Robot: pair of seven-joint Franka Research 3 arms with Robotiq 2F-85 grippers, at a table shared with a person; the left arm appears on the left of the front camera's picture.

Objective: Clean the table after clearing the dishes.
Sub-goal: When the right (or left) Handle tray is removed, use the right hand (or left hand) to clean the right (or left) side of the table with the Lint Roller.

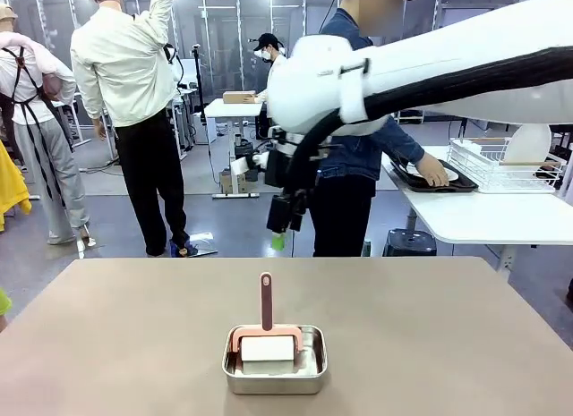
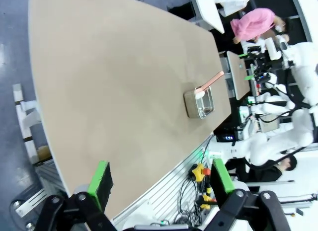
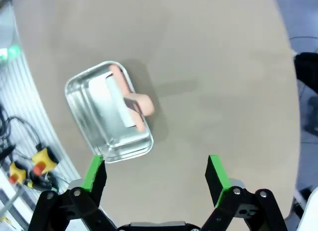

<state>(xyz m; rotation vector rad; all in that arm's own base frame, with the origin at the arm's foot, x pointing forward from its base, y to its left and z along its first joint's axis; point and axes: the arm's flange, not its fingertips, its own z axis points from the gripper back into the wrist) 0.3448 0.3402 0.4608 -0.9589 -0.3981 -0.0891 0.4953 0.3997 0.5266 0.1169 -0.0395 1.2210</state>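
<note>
Nearest, a steel pan on the taupe counter holds a pink-handled wiper. It looks light, with a stiff handle and soft pad, so pinch the upright handle. Right tool and left tool hang spread, empty. Dishes sit beyond on a white table.

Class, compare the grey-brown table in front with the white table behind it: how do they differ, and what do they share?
Colour: the grey-brown table is taupe, the white table white. Load: the grey-brown table carries a steel pan holding a pink-handled tool; the white table carries a dark tray and a white rack. Both have flat tops.
</note>
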